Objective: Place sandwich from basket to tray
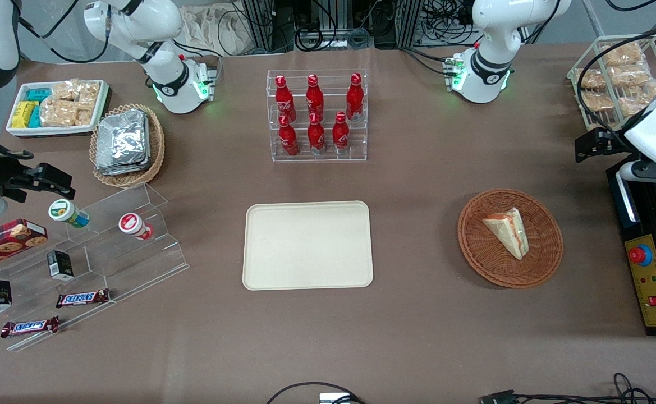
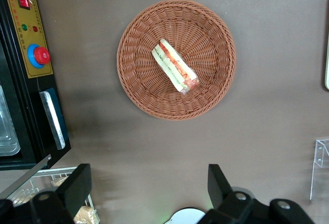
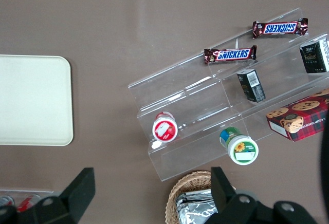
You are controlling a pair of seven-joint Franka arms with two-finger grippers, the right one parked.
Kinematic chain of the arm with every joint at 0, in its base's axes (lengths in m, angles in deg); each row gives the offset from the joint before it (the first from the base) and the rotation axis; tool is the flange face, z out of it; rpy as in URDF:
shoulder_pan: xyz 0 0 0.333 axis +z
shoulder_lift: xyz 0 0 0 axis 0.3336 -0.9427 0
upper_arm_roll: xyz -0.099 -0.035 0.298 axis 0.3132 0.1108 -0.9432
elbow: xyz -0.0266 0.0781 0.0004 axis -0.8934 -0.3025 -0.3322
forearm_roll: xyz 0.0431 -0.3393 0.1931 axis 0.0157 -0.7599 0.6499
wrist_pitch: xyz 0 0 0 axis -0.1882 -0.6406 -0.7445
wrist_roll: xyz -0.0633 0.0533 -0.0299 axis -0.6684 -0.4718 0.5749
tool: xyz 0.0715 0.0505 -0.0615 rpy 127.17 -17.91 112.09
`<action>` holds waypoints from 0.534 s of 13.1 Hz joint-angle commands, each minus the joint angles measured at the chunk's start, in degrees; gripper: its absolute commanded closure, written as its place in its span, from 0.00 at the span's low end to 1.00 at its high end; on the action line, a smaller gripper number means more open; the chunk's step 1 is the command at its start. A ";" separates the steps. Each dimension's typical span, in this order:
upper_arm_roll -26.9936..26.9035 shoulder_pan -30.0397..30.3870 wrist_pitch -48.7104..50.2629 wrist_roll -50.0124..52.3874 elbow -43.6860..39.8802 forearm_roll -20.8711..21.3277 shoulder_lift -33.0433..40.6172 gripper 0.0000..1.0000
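A robotics laboratory is shown, set up as a mock shop counter; the desk (image 1: 417, 185) is covered in brown cloth and flanked by white robot arm bases (image 1: 482, 76) with green status lights; cables and aluminium framing (image 1: 328, 22) are seen along its edge farthest from the front camera; a control box (image 1: 650, 286) with a red emergency stop button is placed at the working arm's end; cola bottles (image 1: 315, 115) and chocolate bars (image 1: 82, 298) are displayed on clear acrylic racks.

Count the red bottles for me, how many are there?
6, all upright in the clear rack: three on its upper step and three on the lower step, nearer the front camera. None look hidden. The gripper hangs open above the table beside the basket.
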 commanded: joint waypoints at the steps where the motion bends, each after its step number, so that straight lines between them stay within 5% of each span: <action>1: 0.25 0.52 0.26 0.07 0.44 0.25 0.66 0.00; 7: 0.33 0.52 -0.09 5.22 0.53 0.08 -0.47 0.00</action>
